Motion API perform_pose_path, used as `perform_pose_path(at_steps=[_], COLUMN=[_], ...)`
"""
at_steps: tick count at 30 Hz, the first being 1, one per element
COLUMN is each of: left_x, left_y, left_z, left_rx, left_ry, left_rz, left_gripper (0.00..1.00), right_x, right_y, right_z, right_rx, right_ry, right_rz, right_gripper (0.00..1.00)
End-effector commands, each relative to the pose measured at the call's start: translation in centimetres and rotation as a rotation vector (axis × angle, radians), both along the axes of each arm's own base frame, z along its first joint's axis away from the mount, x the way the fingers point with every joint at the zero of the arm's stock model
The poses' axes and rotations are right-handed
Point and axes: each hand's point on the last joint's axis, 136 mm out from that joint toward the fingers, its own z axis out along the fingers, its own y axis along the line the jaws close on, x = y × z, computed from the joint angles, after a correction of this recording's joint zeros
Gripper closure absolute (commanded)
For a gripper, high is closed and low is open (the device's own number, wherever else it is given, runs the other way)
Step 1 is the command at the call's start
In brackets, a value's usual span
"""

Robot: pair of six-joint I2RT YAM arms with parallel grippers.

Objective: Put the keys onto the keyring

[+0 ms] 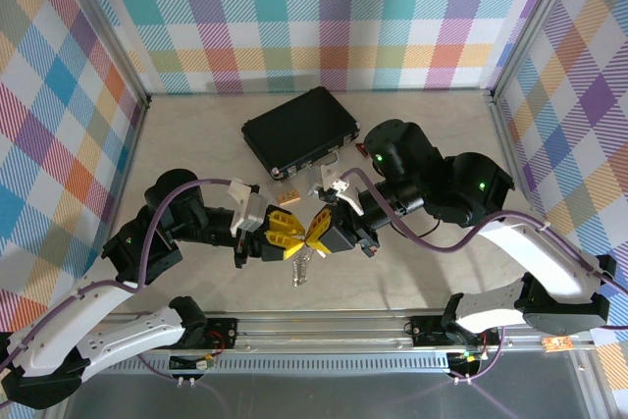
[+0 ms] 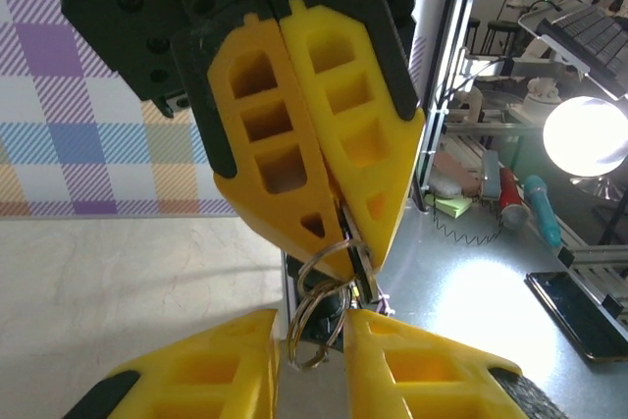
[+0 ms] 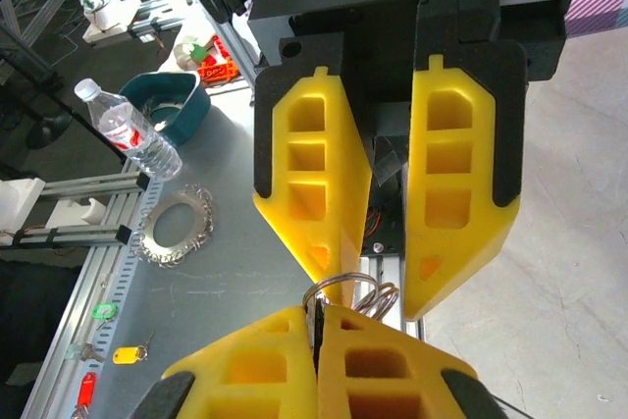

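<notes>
Pastel plaid walls (image 1: 314, 17) in many colours. Pale beige, faintly marbled tabletop (image 1: 196, 144). Black case (image 1: 299, 130) with silver trim. The left end effector (image 1: 289, 235) and right end effector (image 1: 316, 233) have yellow fingers (image 2: 265, 125) on black mounts. Silver keyring (image 2: 319, 287). Purple cables (image 1: 186, 188).

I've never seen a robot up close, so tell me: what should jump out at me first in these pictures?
Two yellow-fingered grippers meet tip to tip at the middle of the table: the left gripper with fingers apart, the right gripper shut on the keyring, its wire loops between them. Behind them lies a black case, and bright plaid walls surround everything.
</notes>
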Motion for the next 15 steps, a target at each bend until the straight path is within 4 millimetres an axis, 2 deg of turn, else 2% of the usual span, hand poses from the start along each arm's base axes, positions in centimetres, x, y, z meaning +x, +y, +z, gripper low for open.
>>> perform_pose_path(at_steps=[1, 6, 10, 12, 15], left_x=[-1.0, -1.1, -0.8, -0.7, -0.8], left_y=[0.2, 0.1, -0.1, -0.1, -0.1], left_z=[2.2, 2.3, 1.8, 0.9, 0.8], left_rx=[-0.065, -0.064, -0.043, -0.007, -0.005], left_ry=[-0.034, -0.028, -0.028, -0.006, -0.006], left_rz=[-0.044, -0.056, -0.05, -0.048, -0.05], left_gripper=[0.76, 0.76, 0.76, 0.75, 0.75], right_x=[-0.9, -1.0, -1.1, -1.2, -1.2], right_y=[0.0, 0.0, 0.0, 0.0, -0.1], right_z=[1.5, 1.6, 1.7, 1.7, 1.9], right_rx=[0.05, 0.054, 0.058, 0.059, 0.062], right_ry=[-0.015, -0.019, -0.02, -0.021, -0.025], right_rz=[0.046, 0.047, 0.05, 0.055, 0.057], right_gripper=[1.0, 1.0, 1.0, 1.0, 1.0])
